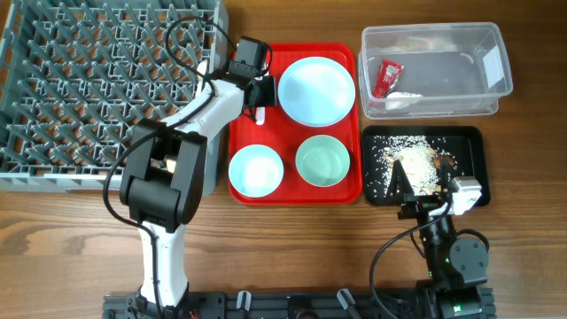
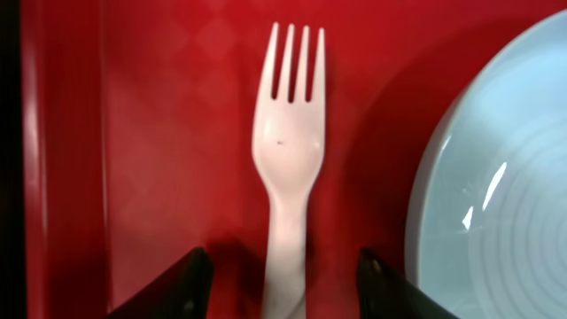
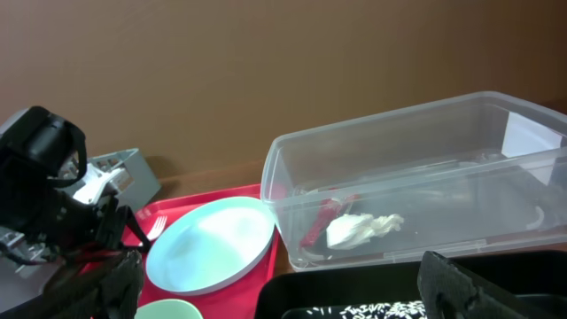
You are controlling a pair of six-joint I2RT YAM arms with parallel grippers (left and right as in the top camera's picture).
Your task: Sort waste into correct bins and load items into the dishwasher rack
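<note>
A white plastic fork (image 2: 288, 151) lies on the red serving tray (image 2: 177, 133), tines pointing away from me. My left gripper (image 2: 283, 292) is open, with its handle between the fingers and a gap on each side. Beside it sits the pale blue plate (image 1: 316, 90). Two pale bowls (image 1: 256, 170) (image 1: 322, 161) stand in the tray's near half. The clear tub (image 1: 434, 66) holds a red wrapper (image 1: 387, 78) and a white scrap (image 1: 403, 100). Crumbs (image 1: 416, 164) lie in the black tray (image 1: 465, 151). My right gripper (image 1: 423, 186) hangs open over that tray's near edge, holding nothing.
The grey dishwasher rack (image 1: 89, 80) fills the far left, touching the red tray's left edge. The left arm (image 1: 190, 124) reaches across the rack's right side. Bare wooden table (image 1: 292, 248) lies along the front.
</note>
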